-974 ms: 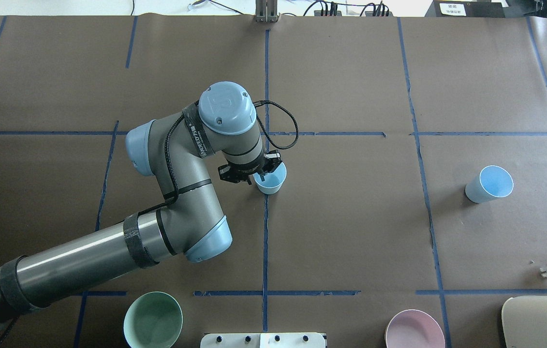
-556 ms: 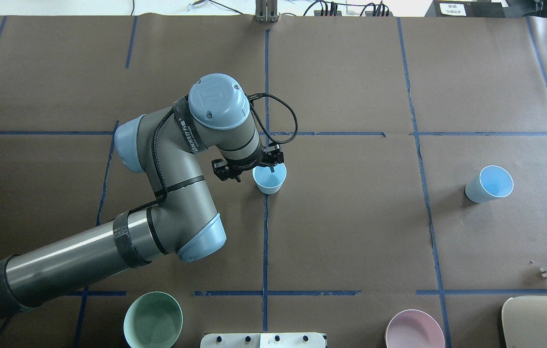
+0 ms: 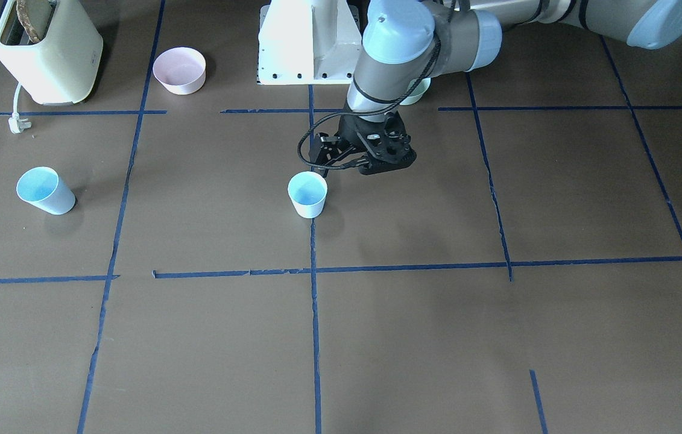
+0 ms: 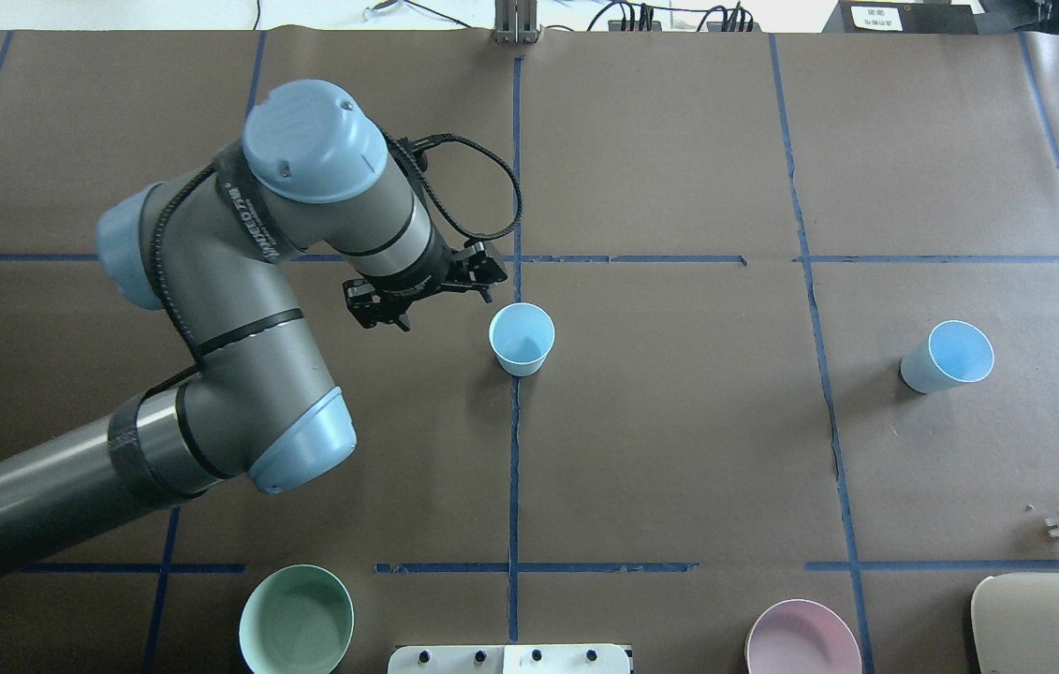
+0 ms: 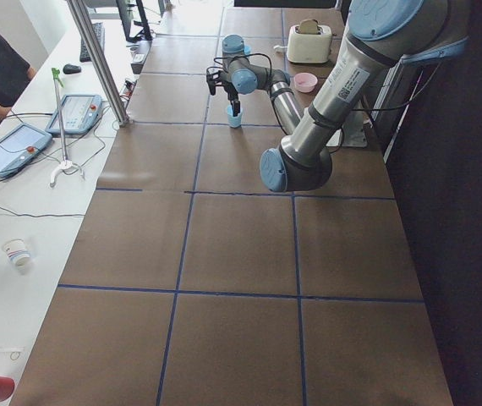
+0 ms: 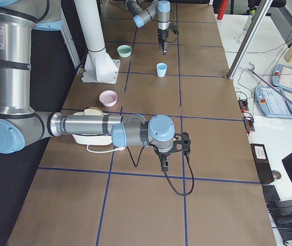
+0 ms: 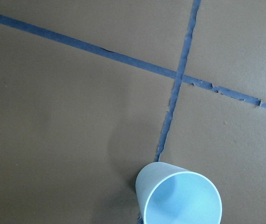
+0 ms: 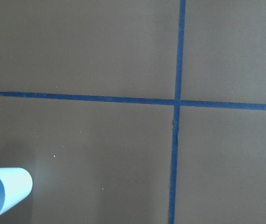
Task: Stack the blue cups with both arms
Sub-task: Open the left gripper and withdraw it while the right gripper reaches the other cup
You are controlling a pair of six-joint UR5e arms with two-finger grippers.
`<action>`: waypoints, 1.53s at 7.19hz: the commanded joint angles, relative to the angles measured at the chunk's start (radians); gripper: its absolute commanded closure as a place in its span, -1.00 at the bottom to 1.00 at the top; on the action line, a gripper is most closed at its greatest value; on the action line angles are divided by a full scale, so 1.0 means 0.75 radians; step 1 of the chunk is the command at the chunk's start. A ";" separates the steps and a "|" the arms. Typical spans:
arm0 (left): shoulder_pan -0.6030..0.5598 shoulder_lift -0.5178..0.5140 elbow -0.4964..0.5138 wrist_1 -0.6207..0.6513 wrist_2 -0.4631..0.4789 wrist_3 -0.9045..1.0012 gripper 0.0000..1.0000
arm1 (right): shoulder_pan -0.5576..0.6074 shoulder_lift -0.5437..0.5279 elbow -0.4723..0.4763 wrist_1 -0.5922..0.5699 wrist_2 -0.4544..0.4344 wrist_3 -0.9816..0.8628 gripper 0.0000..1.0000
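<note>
Centrally, the left end effector [image 4: 426,298] gapes empty near an upright blue cup [image 4: 522,340] (frame middle). The right end effector [image 6: 174,154] gapes empty too.

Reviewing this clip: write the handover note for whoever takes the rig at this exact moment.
left gripper: open, empty, raised beside the centre cup, not touching it.
right gripper: open, empty; not on a cup.
Cups: the centre cup stands upright on the middle tape line. The right cup stands far off on the robot's right side.
Done: one cup is placed at centre.
Left: probably the right arm picks up the right cup and nests it into the centre cup.
</note>
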 commanded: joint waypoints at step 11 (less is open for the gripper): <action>-0.302 0.455 -0.329 0.066 -0.111 0.673 -1.00 | -0.855 -0.112 0.149 0.654 -0.442 1.180 -1.00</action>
